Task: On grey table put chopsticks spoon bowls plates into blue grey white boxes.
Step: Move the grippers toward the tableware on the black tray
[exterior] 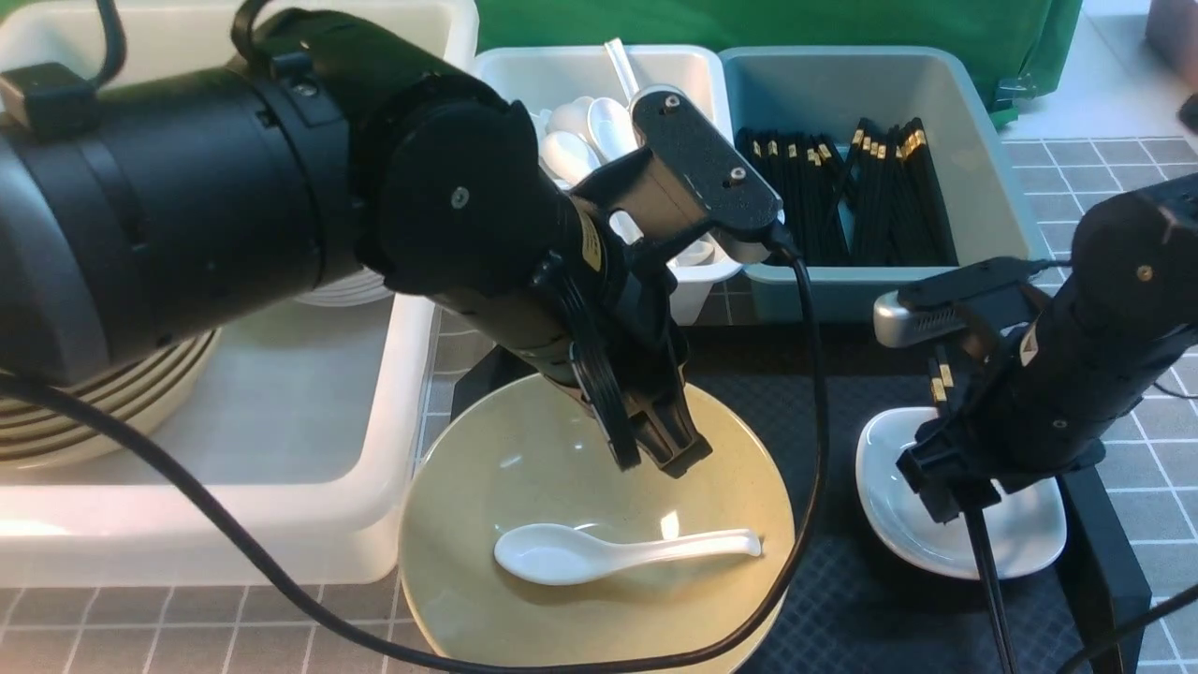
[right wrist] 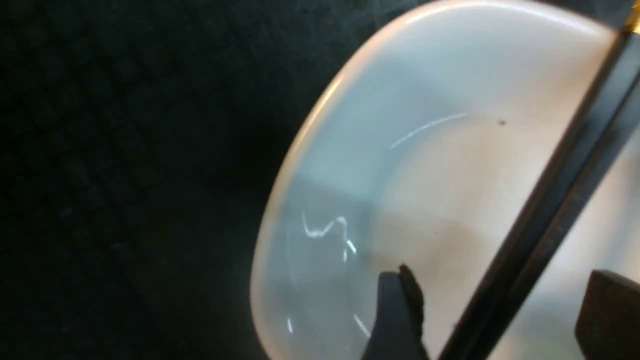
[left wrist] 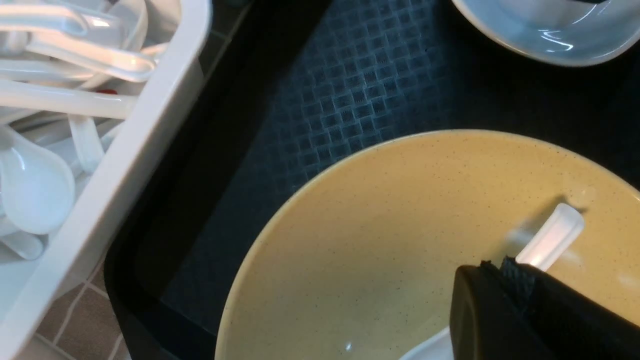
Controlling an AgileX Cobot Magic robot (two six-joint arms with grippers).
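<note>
In the front view the left gripper (exterior: 660, 454) hangs with its jaws pressed together, holding nothing, above the olive-yellow bowl (exterior: 524, 468) on the left part of the black tray (exterior: 842, 599). The white spoon (exterior: 599, 552) lies loose in that bowl, handle toward the tray's middle. On the tray's right part the right gripper (exterior: 945, 487) stands over the small white plate (exterior: 1020, 538), with the black chopsticks (exterior: 985, 580) slanting across the plate. Beyond the tray sit the teal-blue box (exterior: 992, 178) and the grey-white box (exterior: 693, 75); the white tub (exterior: 309, 393) is to the tray's left, all on the grey table (exterior: 1151, 449)

The left wrist view shows the closed fingers (left wrist: 525, 300) above the bowl (left wrist: 375, 225), the spoon (left wrist: 550, 235) handle just past them

The right wrist view shows the fingers (right wrist: 395, 315) spread apart, the chopsticks (right wrist: 565, 185) running between them over the plate (right wrist: 400, 175), gripped by neither
</note>
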